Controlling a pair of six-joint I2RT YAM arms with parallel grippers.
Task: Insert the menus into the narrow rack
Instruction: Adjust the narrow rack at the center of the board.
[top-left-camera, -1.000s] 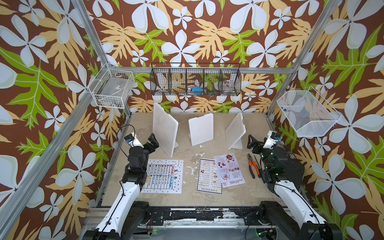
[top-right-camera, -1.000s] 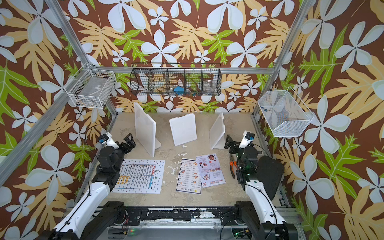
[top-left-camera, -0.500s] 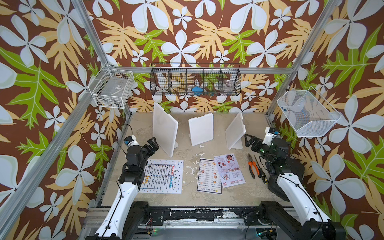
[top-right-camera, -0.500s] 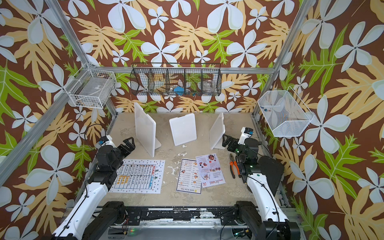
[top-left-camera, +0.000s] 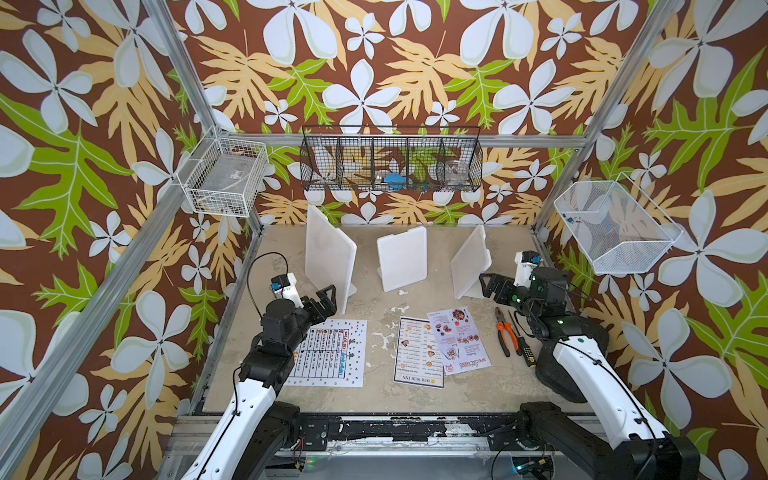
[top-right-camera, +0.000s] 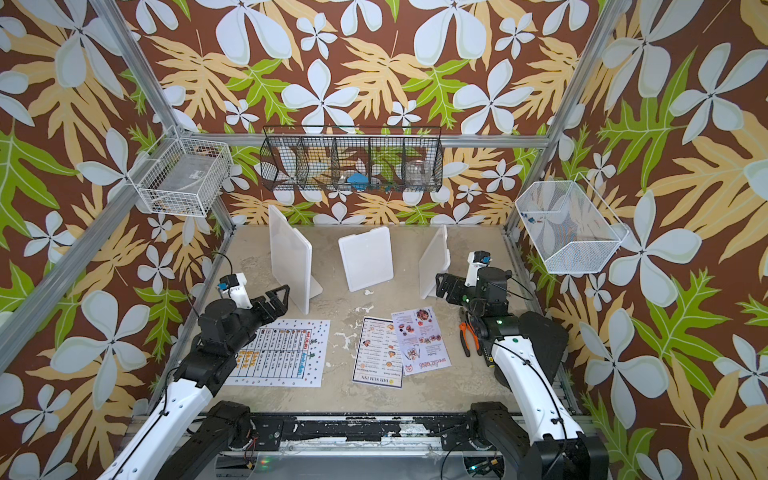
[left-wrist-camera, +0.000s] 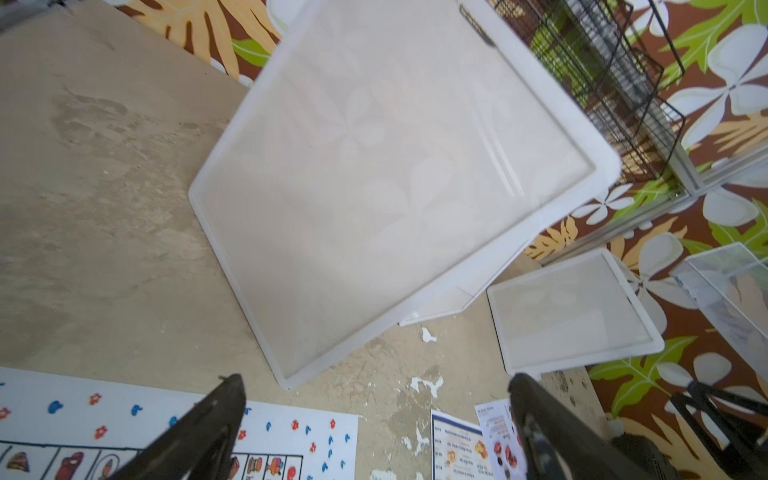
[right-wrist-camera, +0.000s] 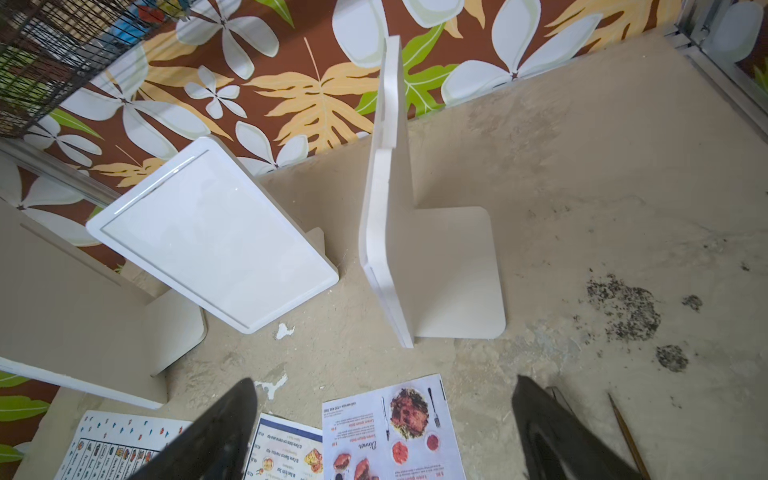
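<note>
Three menus lie flat on the table: a large white sheet with a dotted border (top-left-camera: 328, 353) (left-wrist-camera: 124, 419), the dark-bordered "DIM SUM INN" (top-left-camera: 415, 353) (right-wrist-camera: 286, 453), and the pinkish "SPECIAL MENU" (top-left-camera: 457, 340) (right-wrist-camera: 395, 428) overlapping its edge. A long narrow black wire rack (top-left-camera: 390, 160) (top-right-camera: 351, 160) hangs on the back wall. My left gripper (top-left-camera: 326, 297) (left-wrist-camera: 376, 386) is open and empty above the large sheet's far edge, beside the tall white stand (top-left-camera: 328, 253). My right gripper (top-left-camera: 488, 284) (right-wrist-camera: 386, 386) is open and empty, beyond the pinkish menu, near the right white stand (top-left-camera: 471, 262).
A third white stand (top-left-camera: 402, 257) stands mid-table. Orange-handled pliers (top-left-camera: 505, 332) and a screwdriver (top-left-camera: 521, 345) lie under the right arm. A white wire basket (top-left-camera: 222, 178) hangs on the left, a white mesh basket (top-left-camera: 615, 232) on the right.
The right arm has carried its gripper a little left toward the right stand. The left gripper has shifted slightly right, toward the tall stand. The menus have not moved.
</note>
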